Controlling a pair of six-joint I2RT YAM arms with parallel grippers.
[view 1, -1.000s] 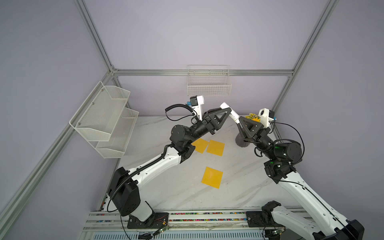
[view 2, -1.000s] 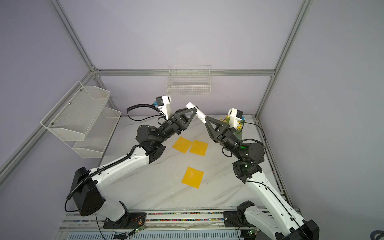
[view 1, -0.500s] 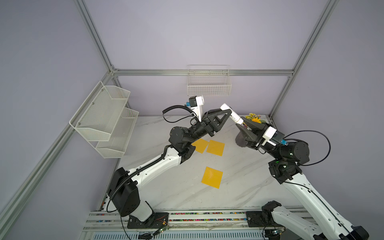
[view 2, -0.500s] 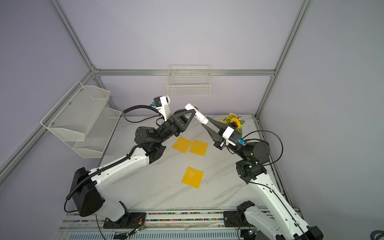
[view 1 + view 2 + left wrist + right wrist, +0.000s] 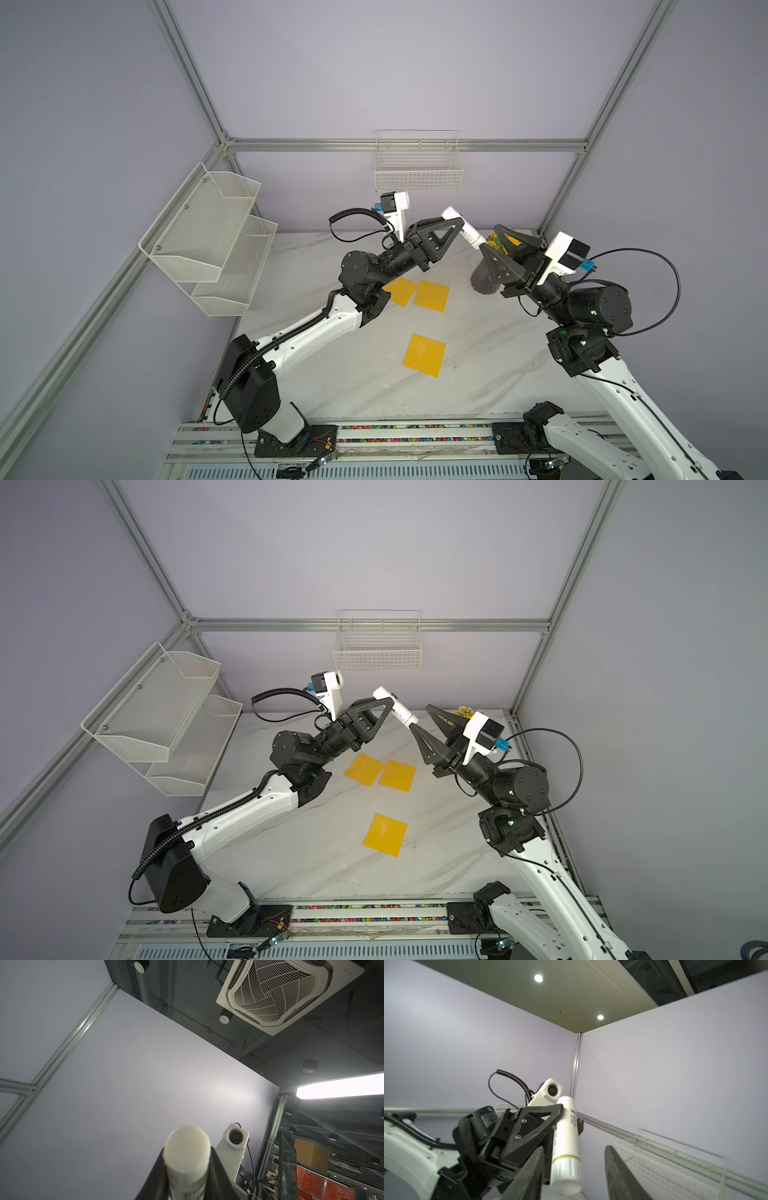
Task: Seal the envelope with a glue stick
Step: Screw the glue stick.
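The glue stick (image 5: 465,233) (image 5: 397,711), a white tube with dark print, is held high above the table. My left gripper (image 5: 456,226) (image 5: 387,704) (image 5: 187,1167) is shut on its middle. In the right wrist view the glue stick (image 5: 566,1147) points its ribbed end between the fingers of my right gripper (image 5: 574,1148) (image 5: 489,237) (image 5: 419,717), which is open, with a clear gap on one side. A yellow envelope (image 5: 424,354) (image 5: 385,834) lies flat on the table. Two more yellow squares (image 5: 431,295) (image 5: 397,775) lie side by side further back.
A dark vase (image 5: 482,282) with sunflowers (image 5: 465,710) stands at the back right, just behind the right gripper. A white wire basket (image 5: 417,174) hangs on the back wall. A two-tier mesh shelf (image 5: 208,241) hangs on the left wall.
My right wrist has turned over, bringing its camera from above to the side. Its jaws, shut on the stick's end before, have opened. The left arm has kept the stick almost still.
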